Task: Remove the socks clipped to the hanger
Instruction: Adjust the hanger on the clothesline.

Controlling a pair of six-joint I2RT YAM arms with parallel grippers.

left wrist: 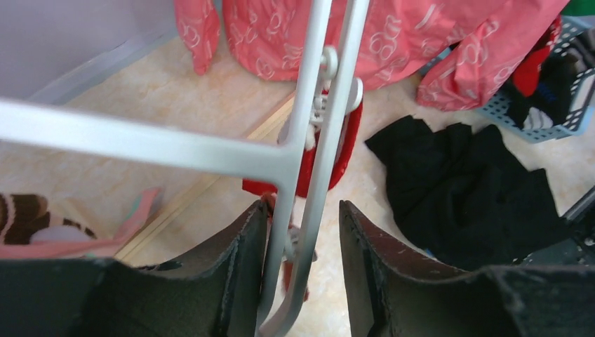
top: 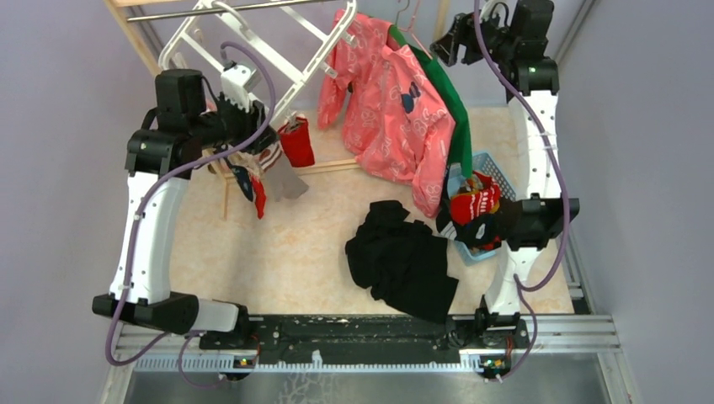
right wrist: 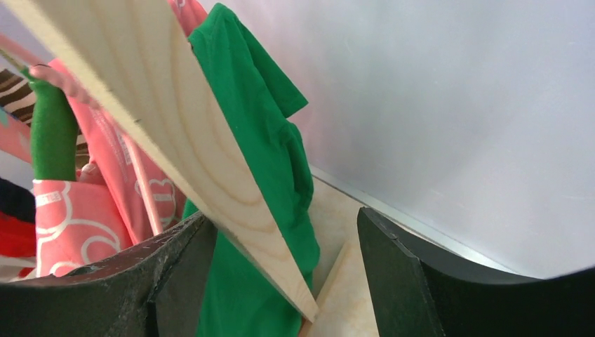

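The white plastic hanger (top: 253, 38) hangs tilted from the rail at the back left. Several socks dangle from its clips: a red one (top: 296, 143), a grey one (top: 286, 181) and a navy-and-red one (top: 250, 187). My left gripper (top: 257, 114) is open and straddles two white bars of the hanger (left wrist: 312, 161). In the left wrist view (left wrist: 303, 207) the left finger touches a bar and the right finger stands clear. The red sock (left wrist: 349, 147) hangs from a clip just below. My right gripper (top: 448, 42) is open and empty high at the back right, around a wooden beam (right wrist: 175, 133).
A pink printed shirt (top: 391, 109) and a green garment (top: 450, 105) hang at the back centre. A black cloth heap (top: 404, 261) lies on the table. A blue basket (top: 498, 172) at the right holds red and dark socks. A wooden frame stands behind.
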